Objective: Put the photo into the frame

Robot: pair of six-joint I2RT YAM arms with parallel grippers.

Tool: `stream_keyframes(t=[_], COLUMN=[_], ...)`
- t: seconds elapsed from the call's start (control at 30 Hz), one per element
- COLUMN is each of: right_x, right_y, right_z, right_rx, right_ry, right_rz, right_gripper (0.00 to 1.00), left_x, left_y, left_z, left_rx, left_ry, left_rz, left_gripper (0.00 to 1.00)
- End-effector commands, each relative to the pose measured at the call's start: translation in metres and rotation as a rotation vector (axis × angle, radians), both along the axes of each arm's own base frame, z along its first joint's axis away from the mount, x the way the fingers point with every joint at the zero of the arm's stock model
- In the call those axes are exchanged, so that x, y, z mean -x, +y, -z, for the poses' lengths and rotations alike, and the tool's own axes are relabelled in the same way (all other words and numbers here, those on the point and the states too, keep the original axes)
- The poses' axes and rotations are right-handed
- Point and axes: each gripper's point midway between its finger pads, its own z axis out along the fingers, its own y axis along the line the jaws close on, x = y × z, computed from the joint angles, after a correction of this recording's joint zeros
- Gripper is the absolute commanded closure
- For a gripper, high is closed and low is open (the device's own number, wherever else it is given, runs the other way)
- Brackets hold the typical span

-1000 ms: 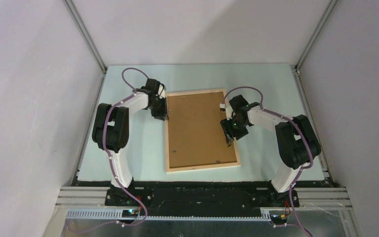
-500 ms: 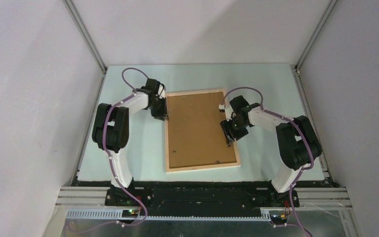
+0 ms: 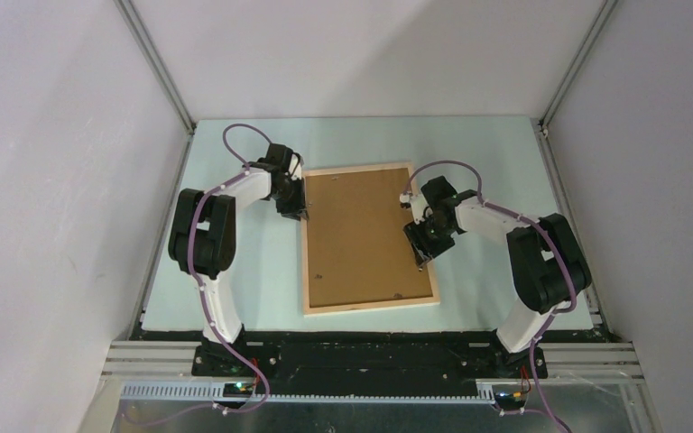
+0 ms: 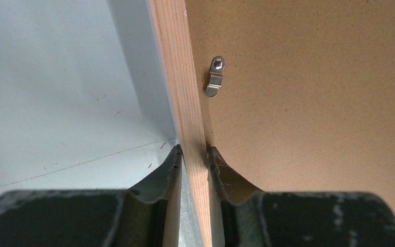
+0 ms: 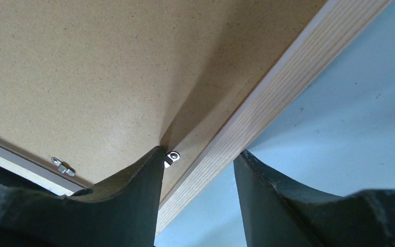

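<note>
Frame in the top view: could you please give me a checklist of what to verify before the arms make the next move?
1. Frame lies back side up: ok.
2. Backing board sits inside the frame: ok.
3. Left gripper is shut on the frame's left rail: ok.
4. Right gripper is open, with one finger on each side of the right rail: ok.
5. Right gripper's inner finger touches the metal clip: cannot tell, though its tip is right beside it.
6. Photo is already under the backing board: cannot tell, as it is not in view.
</note>
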Motion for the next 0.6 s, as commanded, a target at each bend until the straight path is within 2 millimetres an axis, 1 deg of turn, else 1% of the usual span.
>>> stream_keyframes(t=[0.0,0.23,0.57], right_x=[0.0139,0.0146,0.0110], right_y=[-0.0079,-0.0101,-0.0158], right_z=[-0.0036,-0.0049,-0.0096], right_rx=[0.028,0.021,0.016], right_ry=[0.010,0.010,-0.014], right_rz=[-0.052,-0.068,-0.109], right_gripper=[0.45,0.49,0.52], left_x=[-0.0099,-0.0103,-0.0111], left_y=[-0.0007,-0.0006,-0.0007], left_z=[-0.0150,-0.0149,-0.0145], left_rx=[0.007,0.006,0.007], left_ry=[-0.047,-0.049,-0.048], left_rz=[-0.002,-0.001,-0.001], left_gripper=[1.00,1.00,1.00])
